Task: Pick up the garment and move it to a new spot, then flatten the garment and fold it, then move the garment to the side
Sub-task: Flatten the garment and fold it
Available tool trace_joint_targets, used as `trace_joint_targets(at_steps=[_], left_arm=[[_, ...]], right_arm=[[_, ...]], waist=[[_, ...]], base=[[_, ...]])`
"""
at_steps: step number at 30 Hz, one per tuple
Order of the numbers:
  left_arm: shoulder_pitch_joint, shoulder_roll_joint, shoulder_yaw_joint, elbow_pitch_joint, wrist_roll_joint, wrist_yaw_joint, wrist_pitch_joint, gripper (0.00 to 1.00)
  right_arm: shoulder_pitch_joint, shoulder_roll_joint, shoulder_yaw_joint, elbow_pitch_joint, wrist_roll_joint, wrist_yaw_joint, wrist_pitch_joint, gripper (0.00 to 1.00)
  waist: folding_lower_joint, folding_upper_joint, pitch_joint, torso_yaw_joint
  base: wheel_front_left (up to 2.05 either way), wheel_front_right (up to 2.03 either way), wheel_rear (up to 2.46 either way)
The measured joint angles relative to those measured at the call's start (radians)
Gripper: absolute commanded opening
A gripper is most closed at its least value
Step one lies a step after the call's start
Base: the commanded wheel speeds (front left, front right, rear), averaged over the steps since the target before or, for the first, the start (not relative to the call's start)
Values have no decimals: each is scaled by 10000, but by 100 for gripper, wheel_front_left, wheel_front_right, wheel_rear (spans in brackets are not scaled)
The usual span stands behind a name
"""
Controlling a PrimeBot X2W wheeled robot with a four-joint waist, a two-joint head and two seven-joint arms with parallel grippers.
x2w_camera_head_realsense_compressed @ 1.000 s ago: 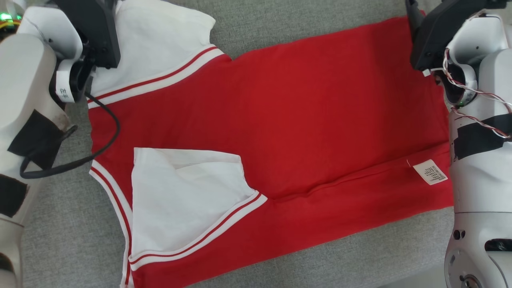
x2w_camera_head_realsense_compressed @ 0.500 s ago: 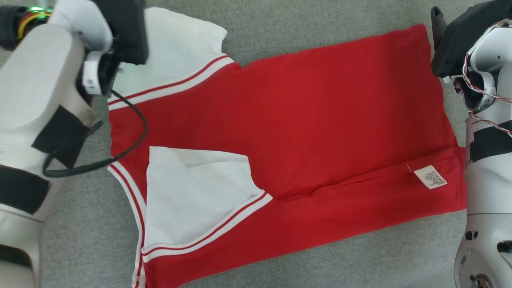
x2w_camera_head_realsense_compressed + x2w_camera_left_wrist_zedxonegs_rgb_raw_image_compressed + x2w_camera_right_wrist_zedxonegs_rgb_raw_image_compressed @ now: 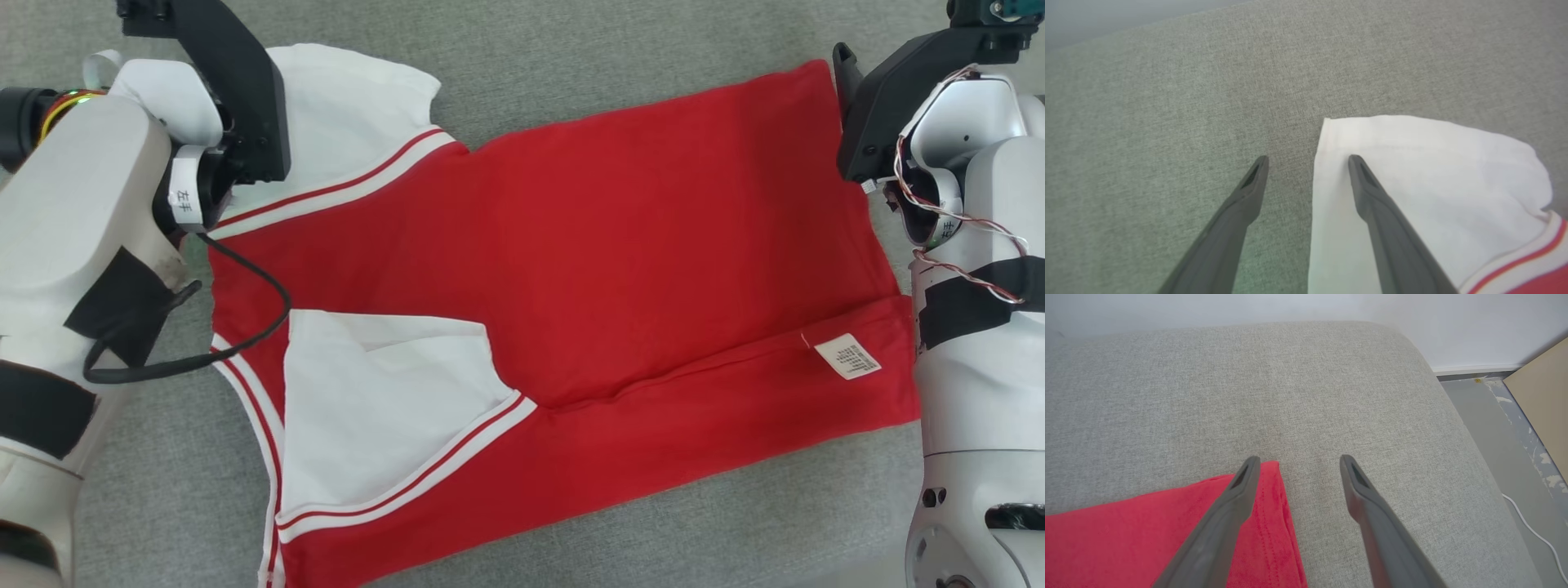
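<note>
The garment (image 3: 620,245) is red with white sleeves and lies spread flat on the grey cushion (image 3: 571,49). Its near sleeve (image 3: 384,408) is folded in over the red body, and a white label (image 3: 847,356) shows near the right hem. My left gripper (image 3: 1308,161) is open above the far white sleeve (image 3: 1433,183), one finger over the sleeve's edge and the other over bare cushion. My right gripper (image 3: 1298,461) is open at the far hem corner (image 3: 1167,535), straddling that corner. Nothing is held.
In the right wrist view, the cushion's rounded edge (image 3: 1453,416) drops to a grey floor (image 3: 1494,457) with a white cable (image 3: 1535,535) and a tan board (image 3: 1543,396). A black cable (image 3: 245,327) from my left arm hangs over the garment's left side.
The head view has shifted, so the camera moved. The garment keeps the same shape. Both grippers stay open at the same far corners.
</note>
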Motion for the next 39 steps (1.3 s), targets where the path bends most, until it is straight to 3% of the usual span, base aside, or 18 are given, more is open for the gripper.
trace_joint_targets(at_steps=[17, 26, 27, 28, 29, 35, 39], left_arm=[[-143, 209, -98, 715, 148, 153, -102, 100], [-288, 263, -107, 1055, 188, 29, -173, 99], [-320, 253, -132, 1095, 188, 25, -71, 74], [-373, 234, -155, 1141, 169, -8, 115, 25], [-431, 217, -165, 1154, 100, -17, 324, 0], [-563, 178, -174, 872, -169, -19, 1189, 0], [-501, 282, -173, 554, -222, 15, 1156, 0]], right_arm=[[70, 163, 568, 282, 105, 0, -113, 100], [25, 150, 876, 307, 382, 0, -232, 100], [24, 142, 880, 293, 397, 0, -236, 100], [21, 117, 878, 276, 422, 0, -255, 100], [15, 79, 867, 259, 451, 0, -257, 100], [-52, 31, 784, 171, 466, 0, -259, 100], [-224, 123, 821, 148, 449, 0, -259, 100]], waist=[[0, 0, -31, -553], [2, 0, 192, -783], [1, -1, 223, -796], [1, -1, 260, -801], [0, -1, 300, -799], [1, -1, 400, -625], [1, 0, 388, -550]], base=[[0, 0, 0], [0, 0, 0], [0, 0, 0], [0, 0, 0], [0, 0, 0], [0, 0, 0], [0, 0, 0]])
